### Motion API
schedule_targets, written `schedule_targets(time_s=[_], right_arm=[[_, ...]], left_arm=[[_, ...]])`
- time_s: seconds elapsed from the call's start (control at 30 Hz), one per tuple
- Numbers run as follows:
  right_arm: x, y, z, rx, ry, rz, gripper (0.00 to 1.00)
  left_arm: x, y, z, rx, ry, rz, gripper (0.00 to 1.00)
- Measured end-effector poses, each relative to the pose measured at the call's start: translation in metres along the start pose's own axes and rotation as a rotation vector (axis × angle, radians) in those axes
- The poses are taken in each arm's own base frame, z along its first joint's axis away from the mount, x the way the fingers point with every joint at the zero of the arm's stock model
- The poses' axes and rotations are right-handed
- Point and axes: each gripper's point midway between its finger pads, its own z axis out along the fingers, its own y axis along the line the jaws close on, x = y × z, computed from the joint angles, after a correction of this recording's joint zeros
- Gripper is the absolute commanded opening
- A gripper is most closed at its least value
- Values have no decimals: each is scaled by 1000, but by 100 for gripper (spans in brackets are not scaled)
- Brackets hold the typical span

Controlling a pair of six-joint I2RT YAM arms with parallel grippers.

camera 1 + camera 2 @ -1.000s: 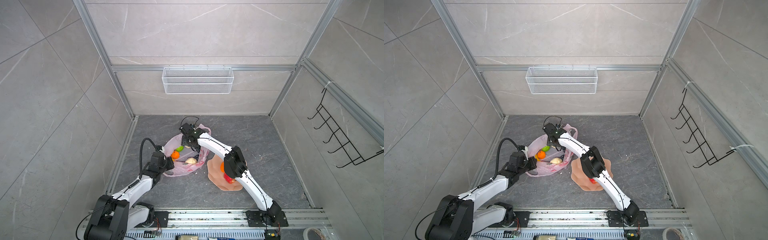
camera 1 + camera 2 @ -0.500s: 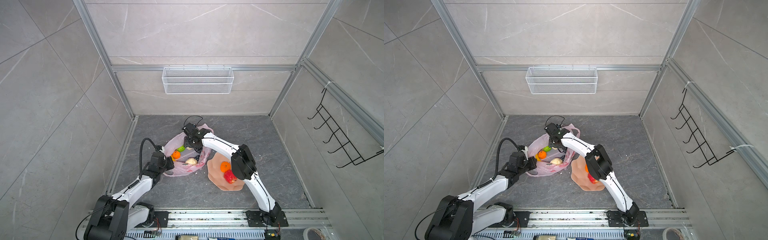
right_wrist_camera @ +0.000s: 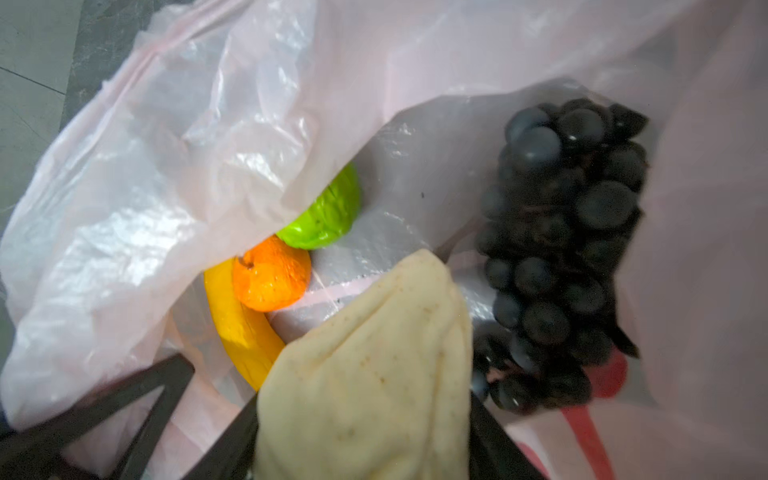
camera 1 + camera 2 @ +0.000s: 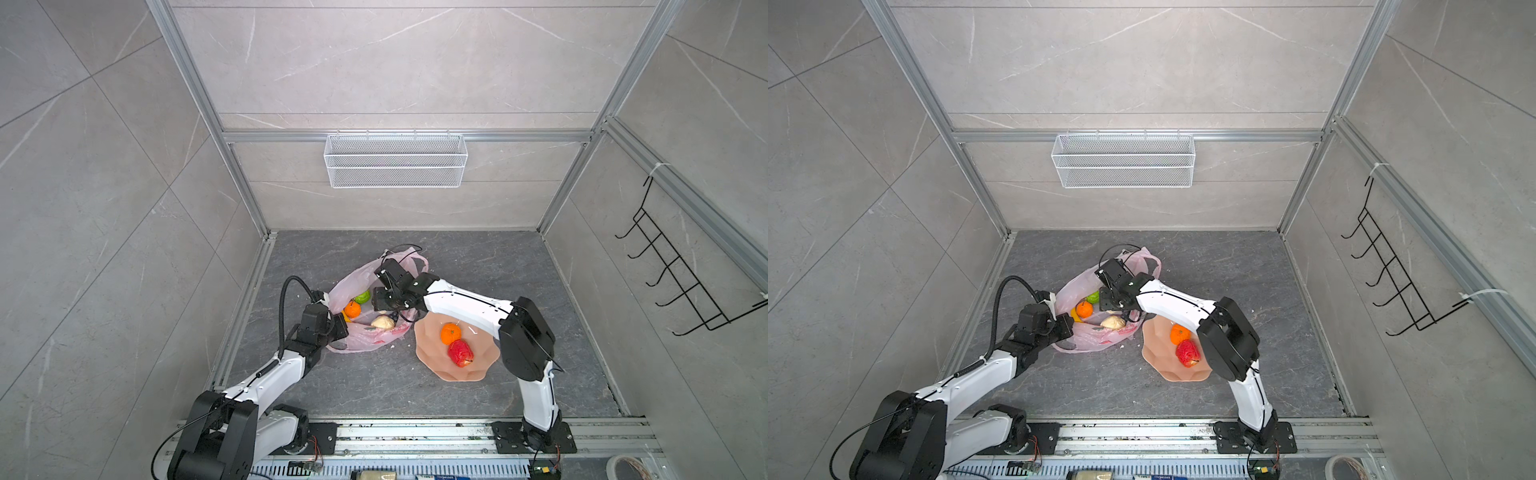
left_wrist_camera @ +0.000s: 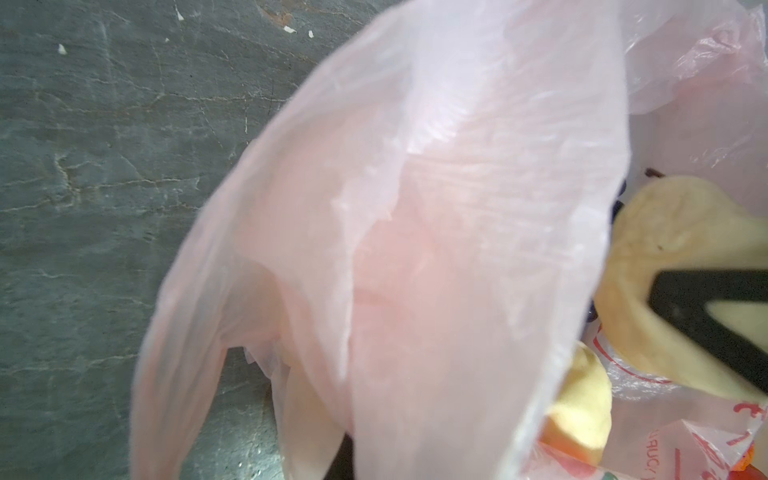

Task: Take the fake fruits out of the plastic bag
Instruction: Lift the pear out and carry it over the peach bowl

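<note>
- My right gripper is down inside the plastic bag. Its jaws press on both flanks of a beige fruit, which fills the gap between them in the right wrist view.
- The fruit's long axis runs straight out ahead of the gripper, narrow end leading, so I judge the hold crosses its short width.
- My left gripper is pinched together on the bag's rim at 8 o'clock, which holds the mouth open.
- The plate, carrying an orange and a red fruit, lies at 4 o'clock from my right gripper, just beside the bag. I judge the move is up first, then toward 4 o'clock.
- The grapes sit just beside the held fruit. The banana, a second orange and the green fruit lie at 9 to 10 o'clock, all in the bag.
</note>
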Motion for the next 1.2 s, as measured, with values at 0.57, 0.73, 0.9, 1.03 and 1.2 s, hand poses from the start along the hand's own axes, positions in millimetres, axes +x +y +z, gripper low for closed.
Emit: schedule_targets(time_s=[0.57, 0.73, 0.9, 1.03, 1.2], right_arm=[[63, -69, -89, 54, -288, -197, 53], [63, -90, -98, 128, -342, -207, 53], [64, -104, -95, 202, -360, -236, 53], [67, -113, -84, 255, -360, -284, 53], [69, -113, -75, 255, -363, -329, 54]], left_arm=[[0, 0, 0, -1, 1, 0, 4], [2, 1, 1, -4, 6, -1, 4], [4, 3, 3, -11, 18, -2, 3], [7, 5, 5, -17, 28, -3, 3], [7, 5, 5, -19, 27, -2, 4]])
